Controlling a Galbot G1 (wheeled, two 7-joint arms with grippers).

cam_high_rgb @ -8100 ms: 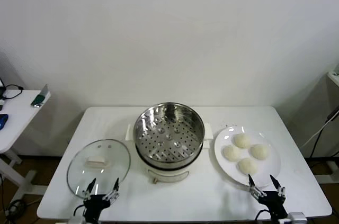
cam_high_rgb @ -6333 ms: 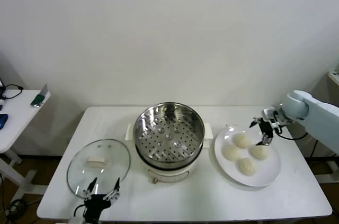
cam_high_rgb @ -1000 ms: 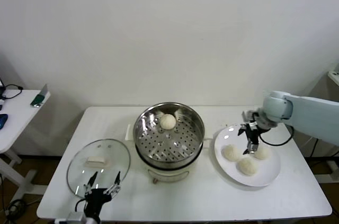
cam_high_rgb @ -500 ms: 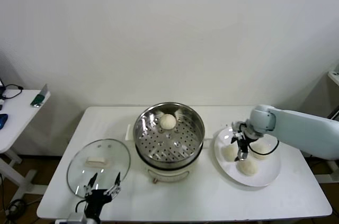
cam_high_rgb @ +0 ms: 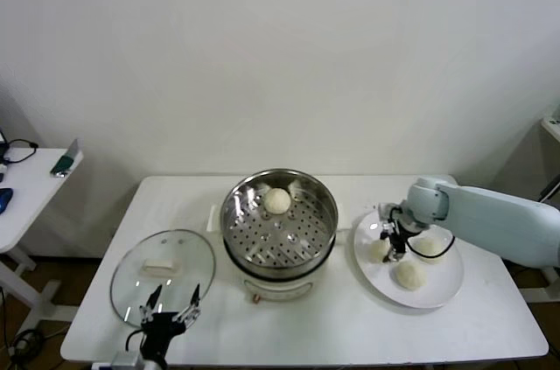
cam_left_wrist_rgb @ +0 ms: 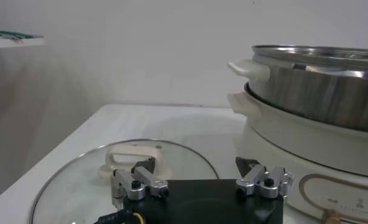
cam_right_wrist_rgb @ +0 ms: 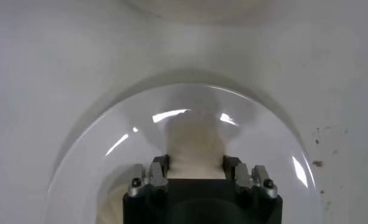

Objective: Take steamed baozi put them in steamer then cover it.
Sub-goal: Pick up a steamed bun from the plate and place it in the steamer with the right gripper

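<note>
White plate (cam_high_rgb: 437, 293) bearing three steamed baozi (cam_high_rgb: 409, 274), round, no long axis; right gripper (cam_high_rgb: 395, 246) clamped around leftmost bun (cam_right_wrist_rgb: 195, 149). One bun (cam_high_rgb: 277, 200) inside steamer (cam_high_rgb: 278, 221). Cover (cam_high_rgb: 163, 273) lying flat beside, left gripper (cam_high_rgb: 171, 316) spread wide, idle.

No text, label, brand, number or sign can be read in any of the three views. The steamer (cam_high_rgb: 278, 221) has only bare metal, and its cream-white base carries a rounded outline with a small knob, seen in the left wrist view, with small faint markings inside it. The cover (cam_high_rgb: 163, 275) and the desk (cam_high_rgb: 332, 326) are unmarked.
</note>
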